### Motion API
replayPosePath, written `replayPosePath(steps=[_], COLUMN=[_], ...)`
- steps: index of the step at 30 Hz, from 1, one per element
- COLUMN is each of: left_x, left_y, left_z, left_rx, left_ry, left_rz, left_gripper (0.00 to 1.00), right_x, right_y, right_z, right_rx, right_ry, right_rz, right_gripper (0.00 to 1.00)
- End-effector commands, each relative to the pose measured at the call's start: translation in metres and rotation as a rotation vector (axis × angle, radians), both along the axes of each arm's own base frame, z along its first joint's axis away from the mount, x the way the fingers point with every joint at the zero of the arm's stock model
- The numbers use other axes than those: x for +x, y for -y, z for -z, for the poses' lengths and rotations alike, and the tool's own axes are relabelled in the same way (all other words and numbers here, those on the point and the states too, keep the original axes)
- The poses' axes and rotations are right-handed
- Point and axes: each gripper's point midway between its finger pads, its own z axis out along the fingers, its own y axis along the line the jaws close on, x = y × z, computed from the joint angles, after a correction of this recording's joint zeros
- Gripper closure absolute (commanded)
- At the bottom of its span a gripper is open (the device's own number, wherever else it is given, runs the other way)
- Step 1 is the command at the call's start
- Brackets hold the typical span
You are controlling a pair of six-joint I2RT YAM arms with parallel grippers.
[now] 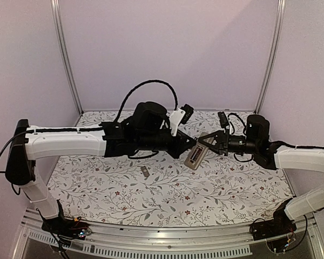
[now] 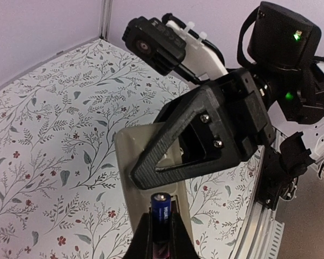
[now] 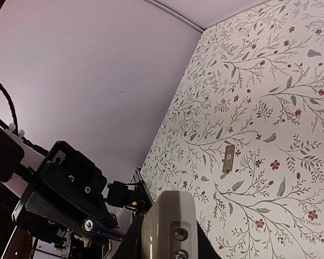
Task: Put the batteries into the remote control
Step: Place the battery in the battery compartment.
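Top camera looks down on the table [image 1: 151, 199] from high above its near edge. The left wrist camera peers close past the battery [image 2: 161, 208] between its fingers [image 2: 143, 240] to the remote [image 2: 130, 156]; the right wrist camera, equally close, shares remote and table.

Soft, even, purplish light; slight blur.

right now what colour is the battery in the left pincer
Dark blue battery, clearest in left wrist view.
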Motion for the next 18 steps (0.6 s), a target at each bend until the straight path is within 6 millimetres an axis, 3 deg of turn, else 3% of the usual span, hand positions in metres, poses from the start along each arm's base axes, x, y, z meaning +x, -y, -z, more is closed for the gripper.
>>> replayPosePath(steps=[1, 18], left_x=[-0.005, 0.000], left_y=[0.014, 0.020], left_z=[-0.005, 0.023], left_rx=[0.009, 0.110], left_ry=[0.041, 0.038], left_rz=[0.024, -0.009], left_gripper=[0.95, 0.93], right_x=[0.008, 0.009], right_y=[-0.006, -0.006], right_z=[-0.018, -0.030], right_rx=[0.053, 0.117], right_ry=[0.019, 0.002], right_rz=[0.018, 0.026], right_gripper=[1.00, 1.00])
